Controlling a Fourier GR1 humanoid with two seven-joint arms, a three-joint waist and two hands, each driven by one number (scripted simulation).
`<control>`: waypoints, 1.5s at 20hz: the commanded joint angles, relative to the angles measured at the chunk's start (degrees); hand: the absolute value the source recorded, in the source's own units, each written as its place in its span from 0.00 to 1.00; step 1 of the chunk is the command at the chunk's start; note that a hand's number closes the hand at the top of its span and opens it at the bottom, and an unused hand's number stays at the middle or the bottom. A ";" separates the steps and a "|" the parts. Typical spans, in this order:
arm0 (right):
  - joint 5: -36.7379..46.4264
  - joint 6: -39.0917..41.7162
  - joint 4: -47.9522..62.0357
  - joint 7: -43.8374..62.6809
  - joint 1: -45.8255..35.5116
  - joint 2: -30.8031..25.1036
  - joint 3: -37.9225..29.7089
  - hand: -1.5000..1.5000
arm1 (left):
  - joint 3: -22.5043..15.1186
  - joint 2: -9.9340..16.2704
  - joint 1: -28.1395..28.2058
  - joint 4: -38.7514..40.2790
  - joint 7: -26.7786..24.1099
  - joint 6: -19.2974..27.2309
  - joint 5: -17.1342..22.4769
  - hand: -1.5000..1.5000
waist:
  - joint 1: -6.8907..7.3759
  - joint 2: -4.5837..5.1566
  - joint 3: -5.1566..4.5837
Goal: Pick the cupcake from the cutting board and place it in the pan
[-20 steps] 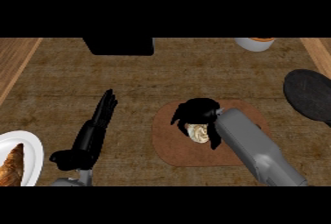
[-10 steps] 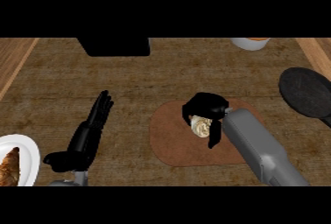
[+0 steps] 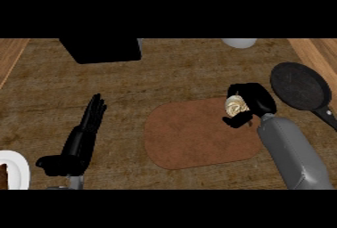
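Observation:
My right hand (image 3: 255, 101) is curled round the pale cupcake (image 3: 235, 106) and holds it over the far right corner of the brown cutting board (image 3: 194, 138). Fingers hide part of the cupcake. The dark round pan (image 3: 299, 85) lies just to the right of that hand, its handle running toward the lower right edge. My left hand (image 3: 82, 136) rests open on the counter at the left, fingers straight and pointing away from me.
A black box (image 3: 102, 49) stands at the far left of the counter's back. A white cup (image 3: 238, 42) sits at the back edge. A white plate (image 3: 13, 168) with food shows at the lower left corner. Wooden borders run along both sides.
My right hand has lifted the cupcake off the middle of the board and carried it right, toward the pan. The view has shifted. The left hand stays still.

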 commanded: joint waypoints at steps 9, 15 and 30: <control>-6.65 -4.39 -38.45 20.28 14.75 0.66 -8.41 1.00 | -0.65 0.49 0.85 0.05 -2.10 -1.87 -0.53 0.50 | 2.40 0.74 0.08; -13.09 -5.12 -40.88 20.68 18.66 -1.11 -16.68 1.00 | -2.03 -2.39 -2.09 -0.64 1.28 -0.79 -1.17 0.50 | 4.49 1.45 0.18; -18.13 -29.29 2.22 -8.29 3.59 -13.10 -35.07 1.00 | -2.13 -3.71 -5.94 3.41 -0.44 -1.84 -3.09 0.50 | 6.34 2.47 0.41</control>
